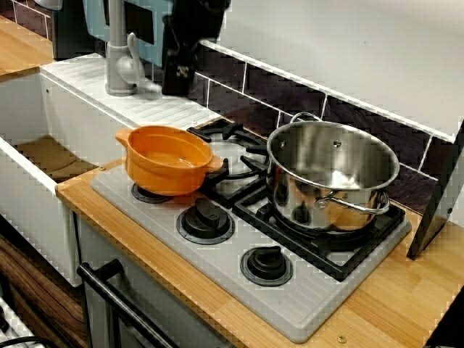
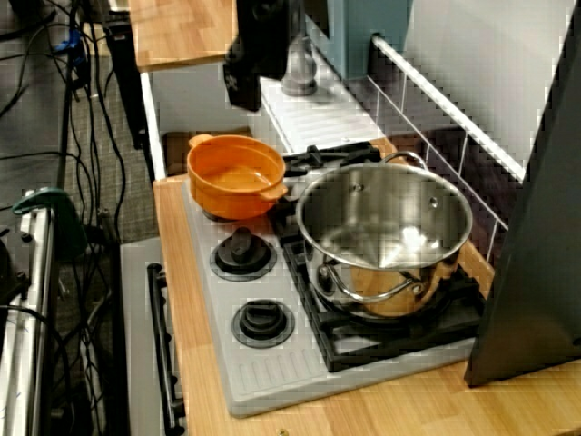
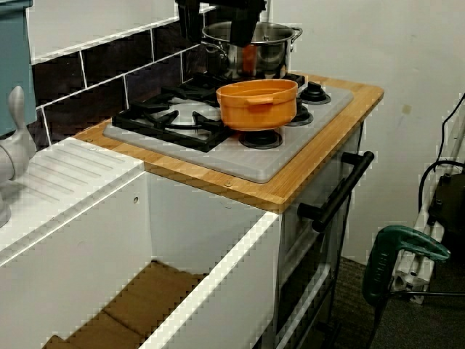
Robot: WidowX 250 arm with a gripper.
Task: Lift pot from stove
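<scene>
The orange pot [image 1: 167, 159] [image 2: 236, 173] [image 3: 258, 105] sits upright at the front-left corner of the grey stove [image 1: 304, 297] [image 2: 272, 372] [image 3: 247, 163], over the leftmost knob and against the edge of the black grate. It looks empty. My dark gripper [image 1: 180, 72] [image 2: 245, 73] [image 3: 218, 11] hangs above and behind the pot, near the tiled wall, clearly apart from it. Its fingertips are too dark to separate, so its state is unclear. Nothing shows in its grasp.
A large shiny steel pot [image 1: 333, 170] [image 2: 381, 227] [image 3: 272, 43] stands on the right burner, close beside the orange one. A white sink [image 1: 43, 156] with a grey faucet [image 1: 119, 58] lies left of the stove. A dark panel [image 1: 438, 203] leans at the right.
</scene>
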